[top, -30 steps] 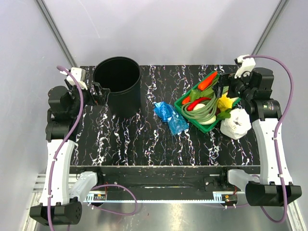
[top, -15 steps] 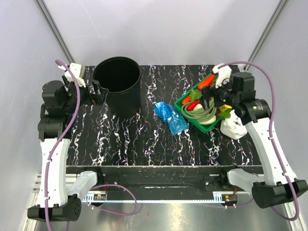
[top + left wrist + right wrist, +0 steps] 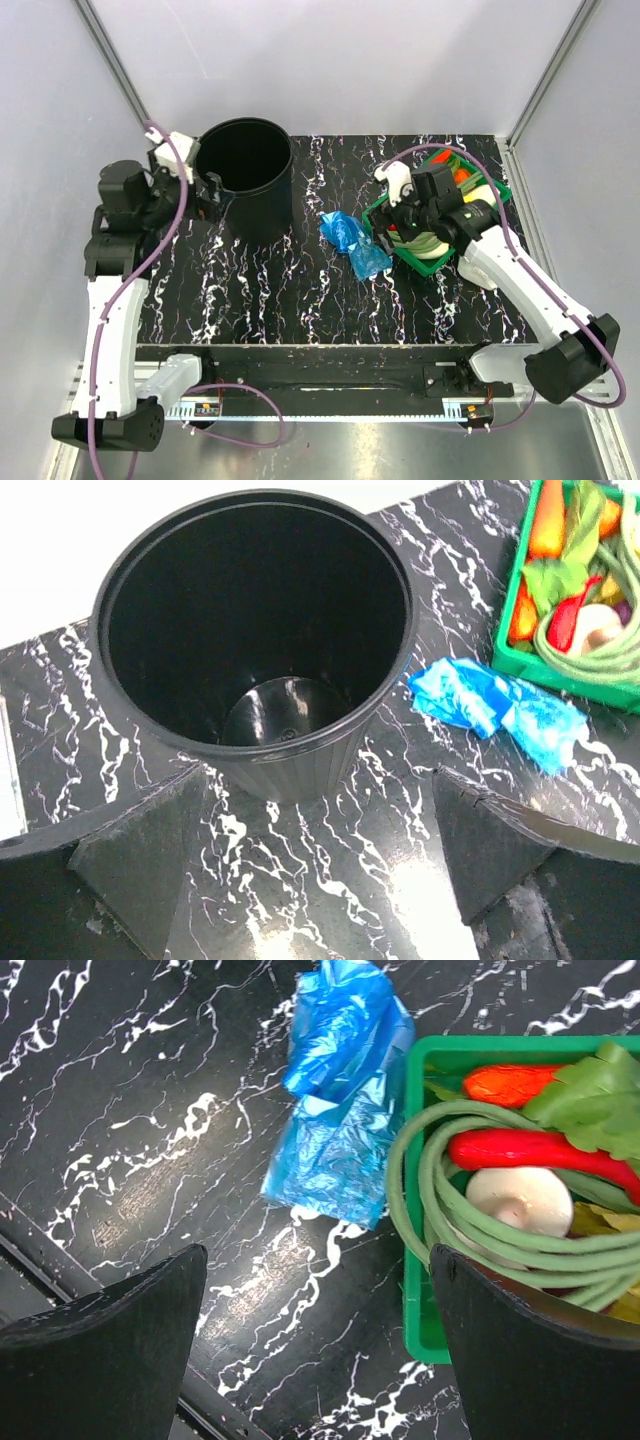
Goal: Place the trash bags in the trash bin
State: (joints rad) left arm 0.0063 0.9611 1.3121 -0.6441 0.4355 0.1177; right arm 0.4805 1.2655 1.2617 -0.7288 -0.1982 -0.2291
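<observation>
Loosely wadded trash bags (image 3: 340, 1130), glossy wrinkled blue — left gripper (image 3: 320, 785), right gripper (image 3: 318, 1260) spread.

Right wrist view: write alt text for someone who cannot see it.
Crumpled blue trash bags lie on the black marbled table, right beside a green tray of vegetables. The open end effector hovers above, its two dark fingers framing the bags' lower end.

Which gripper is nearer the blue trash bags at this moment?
Right. The right gripper hangs open over the edge of the green tray, right beside the trash bags. The left gripper is farther off, beside the trash bin.
</observation>
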